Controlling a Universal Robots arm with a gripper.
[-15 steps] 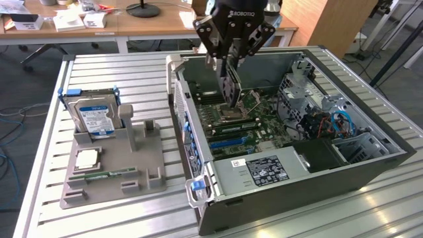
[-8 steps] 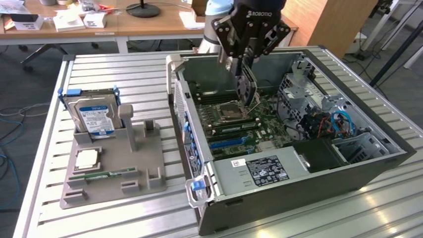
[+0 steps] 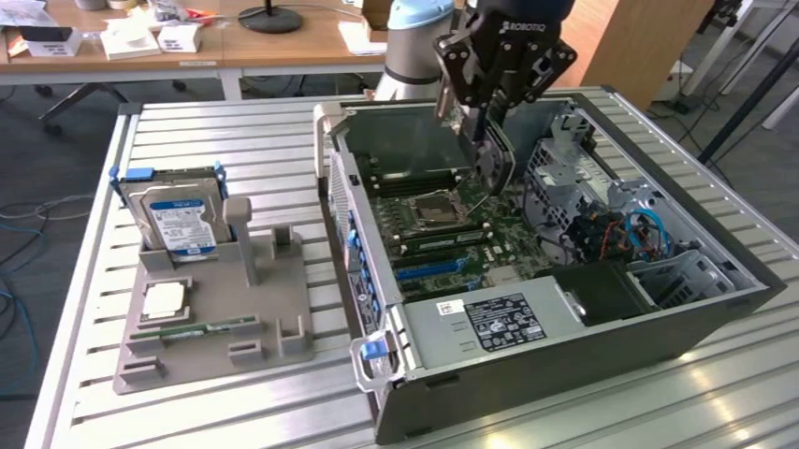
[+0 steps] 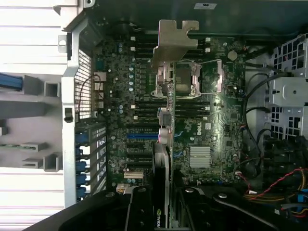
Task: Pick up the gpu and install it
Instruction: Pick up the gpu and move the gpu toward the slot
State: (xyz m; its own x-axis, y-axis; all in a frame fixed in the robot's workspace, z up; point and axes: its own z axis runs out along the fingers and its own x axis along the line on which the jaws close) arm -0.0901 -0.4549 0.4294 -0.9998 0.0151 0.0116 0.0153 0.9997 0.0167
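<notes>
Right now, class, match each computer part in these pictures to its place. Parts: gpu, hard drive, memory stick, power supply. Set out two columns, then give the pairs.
Parts
1. gpu
2. hard drive
3. memory stick
4. power supply

Places
A. lying in a slot of the grey holder
B. held by the gripper over the motherboard
C. inside the computer case, at the end nearest the exterior camera
D. standing upright in the grey holder

Pairs: 1-B, 2-D, 3-A, 4-C
</notes>
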